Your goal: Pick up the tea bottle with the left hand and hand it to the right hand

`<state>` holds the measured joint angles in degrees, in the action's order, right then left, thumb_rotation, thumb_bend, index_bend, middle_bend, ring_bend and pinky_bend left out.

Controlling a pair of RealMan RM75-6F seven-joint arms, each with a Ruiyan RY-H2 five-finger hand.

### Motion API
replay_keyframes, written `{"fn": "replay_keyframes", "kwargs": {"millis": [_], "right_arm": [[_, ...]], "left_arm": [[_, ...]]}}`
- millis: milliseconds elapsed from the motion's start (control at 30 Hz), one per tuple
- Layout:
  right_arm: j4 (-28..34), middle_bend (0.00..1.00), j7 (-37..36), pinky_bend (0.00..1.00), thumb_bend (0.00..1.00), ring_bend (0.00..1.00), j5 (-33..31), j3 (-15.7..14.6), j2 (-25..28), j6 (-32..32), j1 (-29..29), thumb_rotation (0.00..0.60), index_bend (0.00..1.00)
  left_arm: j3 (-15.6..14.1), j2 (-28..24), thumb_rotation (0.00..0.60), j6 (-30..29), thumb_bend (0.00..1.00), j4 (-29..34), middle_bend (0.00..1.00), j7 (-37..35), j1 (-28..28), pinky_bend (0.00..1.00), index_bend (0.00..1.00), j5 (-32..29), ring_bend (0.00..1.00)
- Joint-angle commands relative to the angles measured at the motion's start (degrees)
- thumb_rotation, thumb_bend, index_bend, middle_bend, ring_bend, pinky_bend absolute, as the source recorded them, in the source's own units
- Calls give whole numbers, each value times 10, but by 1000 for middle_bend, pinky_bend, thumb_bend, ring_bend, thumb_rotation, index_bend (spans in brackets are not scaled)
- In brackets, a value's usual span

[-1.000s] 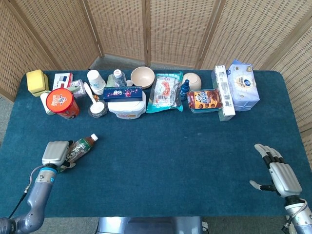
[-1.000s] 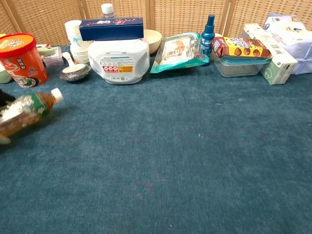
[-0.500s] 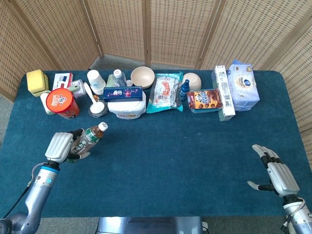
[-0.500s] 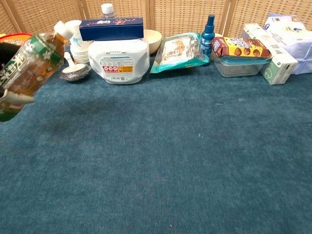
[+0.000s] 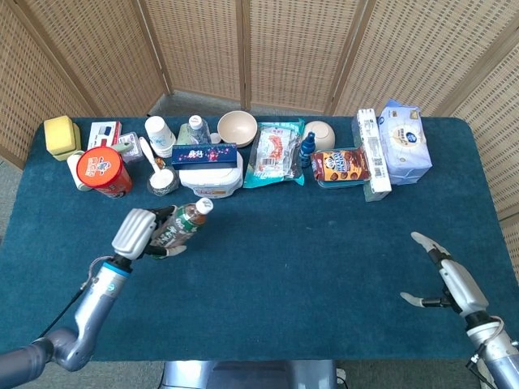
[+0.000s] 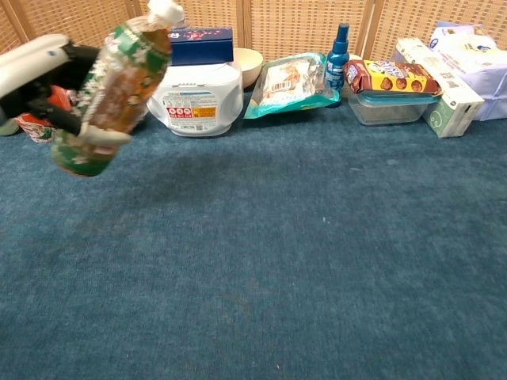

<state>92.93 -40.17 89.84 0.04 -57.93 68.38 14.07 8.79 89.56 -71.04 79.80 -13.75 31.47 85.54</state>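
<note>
Gripping the tea bottle around its middle, the left hand holds it clear of the table, over the left part of the blue cloth. The bottle is tilted, its white cap pointing up and toward the back row, its base toward the robot. In the chest view the bottle shows large at the upper left, green label around brown tea, with the left hand behind it and fingers wrapped across the lower body.

The right hand hovers low over the table near the right front corner, holding nothing, fingers extended and apart from the thumb. It is well apart from the bottle. The chest view does not show it.

Along the far edge stands a row of goods: a yellow block, a red tub, a stack of paper cups, a white container with a dark blue box lying on top, a beige bowl, a snack bag, a blue spray bottle, a cookie pack on a clear box, a long white carton and a tissue pack. A woven screen stands behind the table.
</note>
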Motion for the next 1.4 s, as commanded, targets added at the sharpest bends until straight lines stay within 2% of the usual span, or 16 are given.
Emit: {"fn": "replay_keyframes", "kwargs": {"millis": [33,267,600,1067,1400], "right_arm": [[9,0,-36,107,0,0,11,11,11,-12,24,600,0],[38,0,-74,145,0,0,7,28,25,-40,60,600,0],[77,0,-127,146,0,2,3,46,34,-94,116,600,0],[132,0,-165,147,0,36,7,64,45,-115,163,600,0],[147,80,-158,280,0,129,-14,75,27,-127,183,600,0]], "left_arm": [[8,24,600,11,35,-16,603,-21,19,704,593,6,608],[19,48,600,40,34,-18,603,-18,54,704,590,6,605],[38,79,600,82,32,0,602,12,110,703,586,5,603],[68,124,600,118,32,14,602,50,164,704,585,-32,603],[83,157,600,127,31,-8,601,48,185,704,585,-57,603]]}}
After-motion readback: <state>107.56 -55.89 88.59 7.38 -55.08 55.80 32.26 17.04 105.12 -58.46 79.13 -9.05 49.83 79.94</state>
